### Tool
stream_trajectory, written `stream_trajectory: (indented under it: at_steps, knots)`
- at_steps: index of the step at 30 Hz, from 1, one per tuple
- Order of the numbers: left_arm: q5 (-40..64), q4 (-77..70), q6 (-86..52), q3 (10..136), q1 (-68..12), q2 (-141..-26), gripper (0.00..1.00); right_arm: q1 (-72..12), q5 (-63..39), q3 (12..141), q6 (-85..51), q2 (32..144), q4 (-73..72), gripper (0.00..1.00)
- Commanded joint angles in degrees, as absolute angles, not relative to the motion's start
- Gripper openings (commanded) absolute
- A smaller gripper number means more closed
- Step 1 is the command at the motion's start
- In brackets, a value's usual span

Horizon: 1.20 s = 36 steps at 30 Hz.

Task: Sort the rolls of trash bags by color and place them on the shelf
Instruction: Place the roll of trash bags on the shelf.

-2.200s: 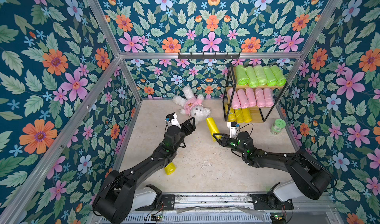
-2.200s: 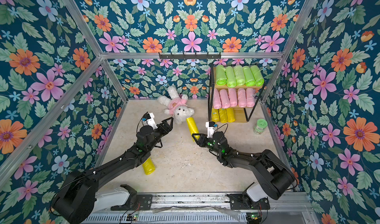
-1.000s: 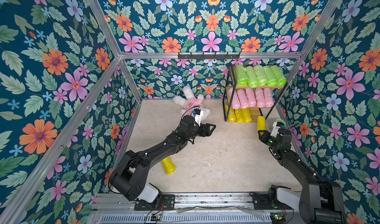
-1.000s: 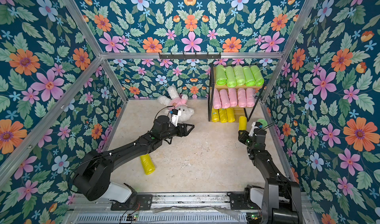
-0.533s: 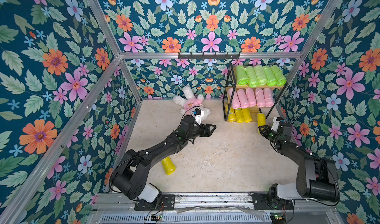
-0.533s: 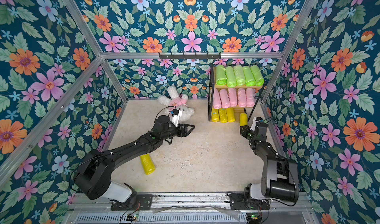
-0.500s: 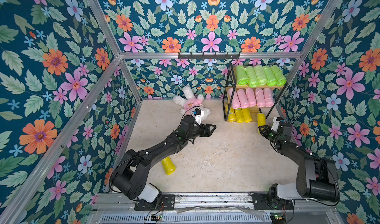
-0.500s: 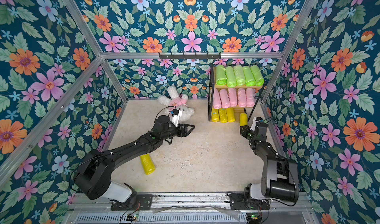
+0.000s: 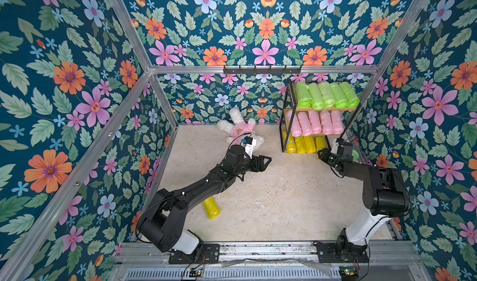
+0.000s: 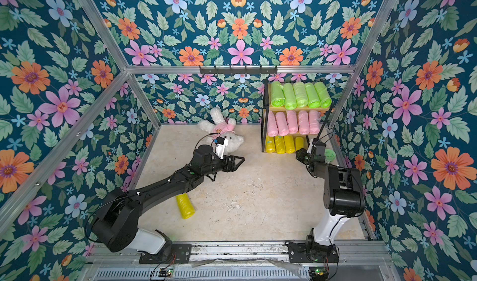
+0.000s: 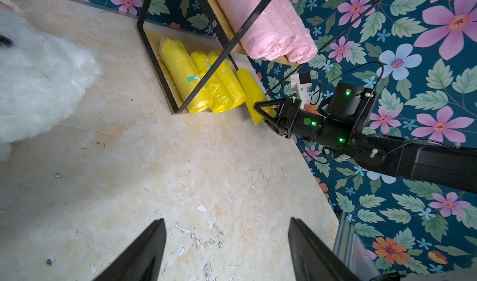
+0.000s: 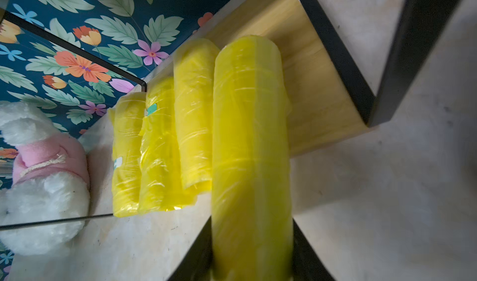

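Note:
The shelf (image 9: 284, 127) stands at the back right. Its upper tier carries several lime green rolls (image 9: 326, 95) and its middle tier several pink rolls (image 9: 316, 122). Three yellow rolls (image 12: 160, 148) lie on the bottom tier. My right gripper (image 12: 251, 223) is shut on a fourth yellow roll (image 12: 250, 137). That roll's far end rests on the bottom board beside the other three, seen in both top views (image 9: 320, 143) (image 10: 299, 142). Another yellow roll (image 9: 211, 208) lies on the floor under my left arm. My left gripper (image 11: 226, 220) hangs open and empty over mid-floor (image 9: 267, 161).
A white plush bunny in pink (image 9: 241, 132) lies at the back, just behind my left wrist. A pale green jar (image 9: 355, 154) sits by the right wall behind my right wrist. A black hook rail (image 9: 262, 69) hangs on the back wall. Floral walls enclose the floor.
My right gripper has carried the yellow roll from beside the shelf's right post into the bottom tier, next to the other yellow rolls. My left arm has barely moved.

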<state>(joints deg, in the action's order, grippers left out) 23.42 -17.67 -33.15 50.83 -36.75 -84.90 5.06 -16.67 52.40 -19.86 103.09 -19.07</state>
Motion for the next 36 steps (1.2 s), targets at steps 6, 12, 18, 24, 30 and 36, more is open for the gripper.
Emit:
stream_trajectory:
  at_steps: [6, 12, 18, 24, 30, 36]
  knots:
    - [22.72, -16.63, -32.96, 51.07, -36.76, -83.94, 0.8, 4.74, -14.88, 56.7, -19.9, 106.52, -17.39, 0.45]
    - [22.85, -16.36, -33.05, 51.41, -36.83, -83.85, 0.8, 4.7, -13.61, 58.94, -20.56, 108.29, -14.97, 0.47]
    - [22.65, -15.91, -32.96, 51.42, -36.94, -83.32, 0.8, 4.79, -11.93, 61.1, -21.26, 109.82, -12.84, 0.52]
    - [22.2, -15.14, -32.78, 51.5, -37.13, -82.65, 0.8, 4.81, -11.9, 59.84, -21.96, 108.92, -14.11, 0.58]
    - [21.71, -14.79, -32.62, 51.11, -37.27, -81.92, 0.8, 4.83, -11.28, 55.75, -23.37, 105.77, -16.96, 0.68]
    - [21.19, -14.59, -32.69, 50.54, -37.66, -81.15, 0.8, 4.92, -12.35, 52.69, -23.94, 103.05, -18.5, 0.74]
